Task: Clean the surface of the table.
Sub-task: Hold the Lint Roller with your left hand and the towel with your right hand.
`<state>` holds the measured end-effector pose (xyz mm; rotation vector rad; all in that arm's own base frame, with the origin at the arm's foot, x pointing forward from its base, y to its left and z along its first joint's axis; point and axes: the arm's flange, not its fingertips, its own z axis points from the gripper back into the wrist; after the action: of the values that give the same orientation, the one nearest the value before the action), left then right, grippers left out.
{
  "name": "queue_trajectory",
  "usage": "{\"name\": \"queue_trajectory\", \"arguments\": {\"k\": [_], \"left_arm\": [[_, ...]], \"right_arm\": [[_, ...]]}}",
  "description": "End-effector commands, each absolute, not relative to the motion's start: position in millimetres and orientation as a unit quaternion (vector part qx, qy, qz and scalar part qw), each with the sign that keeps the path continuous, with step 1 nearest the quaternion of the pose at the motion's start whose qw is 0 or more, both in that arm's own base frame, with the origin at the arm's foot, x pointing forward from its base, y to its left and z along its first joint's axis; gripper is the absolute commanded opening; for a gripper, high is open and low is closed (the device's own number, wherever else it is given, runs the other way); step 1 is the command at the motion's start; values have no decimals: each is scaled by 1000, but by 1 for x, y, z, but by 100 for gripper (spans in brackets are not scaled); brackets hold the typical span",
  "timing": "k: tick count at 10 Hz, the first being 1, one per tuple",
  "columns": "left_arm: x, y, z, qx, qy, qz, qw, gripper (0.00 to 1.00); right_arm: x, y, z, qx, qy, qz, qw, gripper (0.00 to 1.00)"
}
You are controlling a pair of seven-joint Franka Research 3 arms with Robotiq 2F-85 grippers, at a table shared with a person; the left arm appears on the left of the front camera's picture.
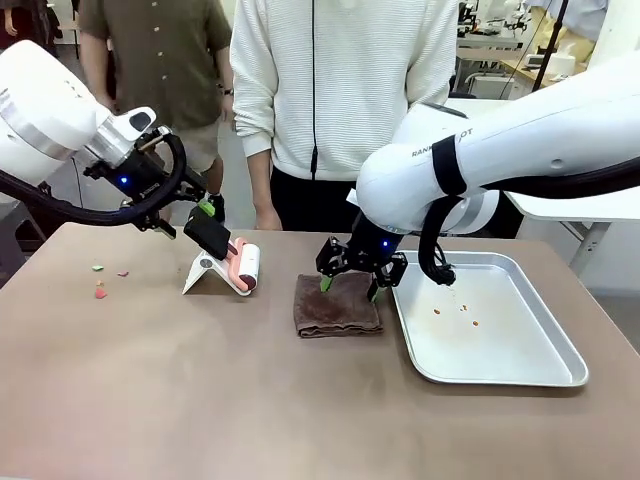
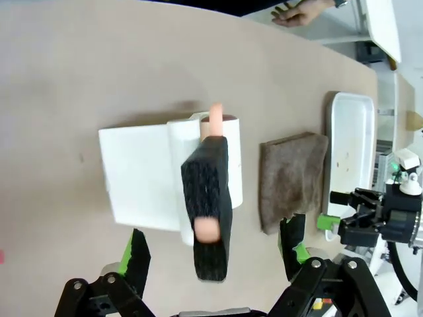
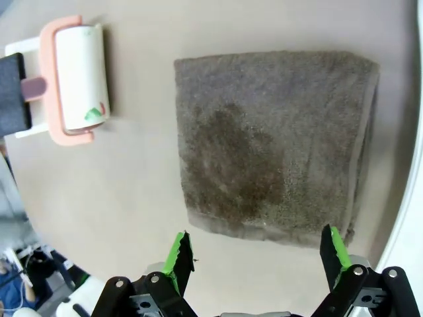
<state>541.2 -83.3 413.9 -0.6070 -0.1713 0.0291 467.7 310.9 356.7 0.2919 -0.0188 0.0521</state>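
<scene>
Left jaws spread astride lint roller [image 2: 208, 198] handle; brown cloth [image 2: 291, 178] beside, on table [image 2: 99, 66].

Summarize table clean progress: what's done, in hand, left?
Done: a few specks lie in the tray, so some clearing looks done. In hand: nothing gripped. The left pincer is open astride the lint roller handle, and the right pincer is open over the folded cloth. Left: crumbs on the left side of the table.
</scene>
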Motion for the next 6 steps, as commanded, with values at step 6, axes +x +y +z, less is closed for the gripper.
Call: {"name": "queue_trajectory", "arguments": {"k": [6], "left_arm": [[548, -72, 391, -365, -74, 10, 928, 100]], "right_arm": [[488, 322, 332, 57, -23, -12, 998, 100]]}}
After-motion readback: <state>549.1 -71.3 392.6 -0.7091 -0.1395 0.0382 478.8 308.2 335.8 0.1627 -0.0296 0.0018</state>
